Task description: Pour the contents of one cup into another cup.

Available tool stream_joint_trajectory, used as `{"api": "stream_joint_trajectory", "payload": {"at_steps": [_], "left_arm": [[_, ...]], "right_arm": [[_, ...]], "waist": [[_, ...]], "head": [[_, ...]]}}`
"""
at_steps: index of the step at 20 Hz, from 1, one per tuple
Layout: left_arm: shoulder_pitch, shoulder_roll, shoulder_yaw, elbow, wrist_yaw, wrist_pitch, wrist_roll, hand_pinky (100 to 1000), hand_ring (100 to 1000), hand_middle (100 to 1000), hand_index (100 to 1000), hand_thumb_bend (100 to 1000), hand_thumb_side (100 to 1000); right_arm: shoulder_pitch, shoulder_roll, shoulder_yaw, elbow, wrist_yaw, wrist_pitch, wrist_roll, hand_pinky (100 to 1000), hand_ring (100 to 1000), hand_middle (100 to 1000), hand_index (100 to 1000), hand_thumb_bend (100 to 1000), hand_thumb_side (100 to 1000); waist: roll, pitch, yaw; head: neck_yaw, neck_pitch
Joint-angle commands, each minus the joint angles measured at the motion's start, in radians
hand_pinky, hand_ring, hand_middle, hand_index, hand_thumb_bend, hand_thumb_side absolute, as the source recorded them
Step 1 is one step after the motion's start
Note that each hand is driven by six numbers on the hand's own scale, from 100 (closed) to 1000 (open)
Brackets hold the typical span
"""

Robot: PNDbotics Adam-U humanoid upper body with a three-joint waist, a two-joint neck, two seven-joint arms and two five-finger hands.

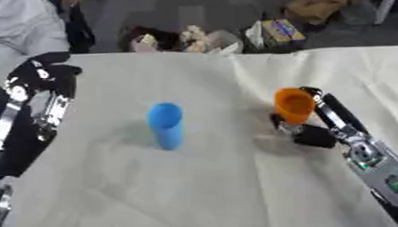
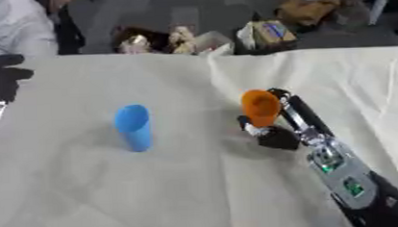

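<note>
the orange cup sits right of the middle of the table, held in the right hand, whose fingers and thumb are curled round its lower part. the cup is tipped so that its open mouth faces toward the camera and a little to the left; whether its base touches the cloth cannot be told. nothing can be made out inside it. the right arm, black with silver and a small green mark, runs from the lower right corner up to the cup.

the blue cup stands upright on the cloth left of the orange one, well apart from it, near the middle of the table, mouth up, and no hand touches it.

the left hand shows at the left edge, raised above the table's far left part, well away from both cups; its black fingers look bent and hold nothing.

the table is covered with a pale, creased cloth. beyond the far edge lies a heap of bags and boxes on the floor.
</note>
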Motion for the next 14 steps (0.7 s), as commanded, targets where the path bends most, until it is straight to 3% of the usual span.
{"api": "stream_joint_trajectory", "payload": {"at_steps": [1, 14], "left_arm": [[-0.01, 0.012, 0.012, -0.018, 0.001, -0.001, -0.003, 832, 852, 868, 781, 212, 1000], [-0.011, 0.015, 0.013, -0.018, -0.004, -0.001, -0.008, 836, 853, 870, 782, 211, 1000]], "right_arm": [[-0.01, -0.031, -0.003, -0.036, -0.018, 0.004, -0.014, 514, 640, 710, 700, 109, 470], [-0.014, -0.048, 0.0, -0.11, -0.044, 0.026, -0.059, 428, 599, 664, 648, 100, 423]], "waist": [[-0.007, -0.014, -0.001], [-0.007, -0.018, -0.006]], "head": [[0.004, -0.012], [0.006, -0.003]]}}
